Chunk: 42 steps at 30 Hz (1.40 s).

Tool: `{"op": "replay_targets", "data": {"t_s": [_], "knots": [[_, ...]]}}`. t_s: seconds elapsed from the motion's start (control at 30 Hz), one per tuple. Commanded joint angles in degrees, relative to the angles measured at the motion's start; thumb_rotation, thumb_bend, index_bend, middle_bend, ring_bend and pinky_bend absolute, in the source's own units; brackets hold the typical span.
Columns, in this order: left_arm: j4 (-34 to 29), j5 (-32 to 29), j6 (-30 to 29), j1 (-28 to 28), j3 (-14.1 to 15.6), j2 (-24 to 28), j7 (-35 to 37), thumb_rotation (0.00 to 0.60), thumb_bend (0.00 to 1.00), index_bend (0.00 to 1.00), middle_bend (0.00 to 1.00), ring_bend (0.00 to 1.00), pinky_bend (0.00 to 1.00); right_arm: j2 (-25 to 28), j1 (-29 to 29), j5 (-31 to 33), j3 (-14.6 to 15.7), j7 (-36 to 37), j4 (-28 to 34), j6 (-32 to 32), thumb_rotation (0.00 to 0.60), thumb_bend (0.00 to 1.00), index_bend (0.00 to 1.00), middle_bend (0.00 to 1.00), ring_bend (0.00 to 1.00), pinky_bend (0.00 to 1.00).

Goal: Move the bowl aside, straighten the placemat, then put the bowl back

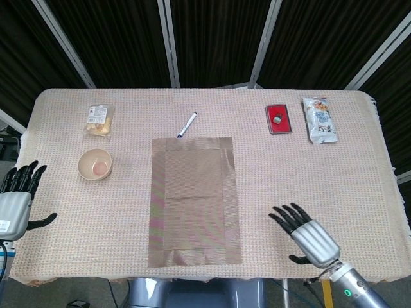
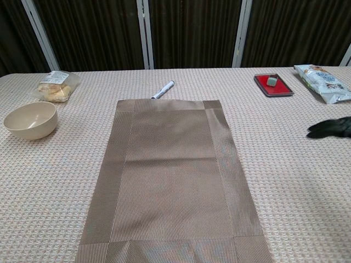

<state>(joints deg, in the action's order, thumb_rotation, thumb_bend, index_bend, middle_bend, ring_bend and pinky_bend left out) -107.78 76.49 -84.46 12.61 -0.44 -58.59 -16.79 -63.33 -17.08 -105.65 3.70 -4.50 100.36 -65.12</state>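
A cream bowl (image 1: pixel 96 164) (image 2: pixel 30 120) stands on the woven tablecloth, left of the brown placemat (image 1: pixel 194 200) (image 2: pixel 171 178), which lies lengthwise in the middle of the table. My left hand (image 1: pixel 16 204) hovers at the table's left front edge, fingers spread, holding nothing, well away from the bowl. My right hand (image 1: pixel 307 233) is over the cloth to the right of the placemat's near end, open with fingers apart; the chest view shows only its dark fingertips (image 2: pixel 330 127) at the right edge.
A pen (image 1: pixel 187 124) (image 2: pixel 163 89) lies just beyond the placemat's far edge. A wrapped pastry (image 1: pixel 100 120) (image 2: pixel 55 87) sits behind the bowl. A red tray (image 1: pixel 279 119) (image 2: pixel 273 85) and a snack packet (image 1: pixel 319 120) (image 2: pixel 323 82) lie at the far right.
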Motion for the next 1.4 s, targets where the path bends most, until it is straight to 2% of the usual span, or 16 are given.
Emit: {"op": "replay_targets", "data": {"t_s": [0.03, 0.37, 0.73, 1.03, 1.4], "knots": [[0.6, 0.0, 0.4, -0.2, -0.6, 0.4, 1.0, 0.6, 0.07, 0.0, 0.0, 0.0, 0.0, -4.8, -4.0, -3.3, 1.2, 1.3, -3.1, 3.8, 0.6, 0.0, 0.08, 0.0, 0.0, 0.0], [2.1, -1.5, 2.5, 0.1, -2.0, 0.4, 2.3, 0.6, 0.07, 0.0, 0.0, 0.0, 0.0, -13.5, -9.4, -3.3, -0.2, -5.4, -4.8, 10.4, 0.6, 0.0, 0.18, 0.0, 0.0, 0.0], [2.4, -1.4, 2.9, -0.4, -2.5, 0.8, 3.3, 0.6, 0.07, 0.0, 0.0, 0.0, 0.0, -17.6, -10.9, -0.1, 0.0, -11.4, -6.3, 14.1, 0.6, 0.0, 0.2, 0.0, 0.0, 0.0], [2.7, -1.4, 3.7, -0.4, -2.9, 0.6, 3.3, 0.6, 0.07, 0.0, 0.0, 0.0, 0.0, -19.8, -10.9, 0.7, 1.2, -13.3, -9.0, 13.6, 0.6, 0.0, 0.21, 0.0, 0.0, 0.0], [2.9, -1.9, 4.8, -0.2, -3.3, 0.3, 3.0, 0.6, 0.07, 0.0, 0.0, 0.0, 0.0, -22.6, -11.5, 2.7, 0.9, -13.1, -11.6, 12.6, 0.6, 0.0, 0.22, 0.0, 0.0, 0.0]]}}
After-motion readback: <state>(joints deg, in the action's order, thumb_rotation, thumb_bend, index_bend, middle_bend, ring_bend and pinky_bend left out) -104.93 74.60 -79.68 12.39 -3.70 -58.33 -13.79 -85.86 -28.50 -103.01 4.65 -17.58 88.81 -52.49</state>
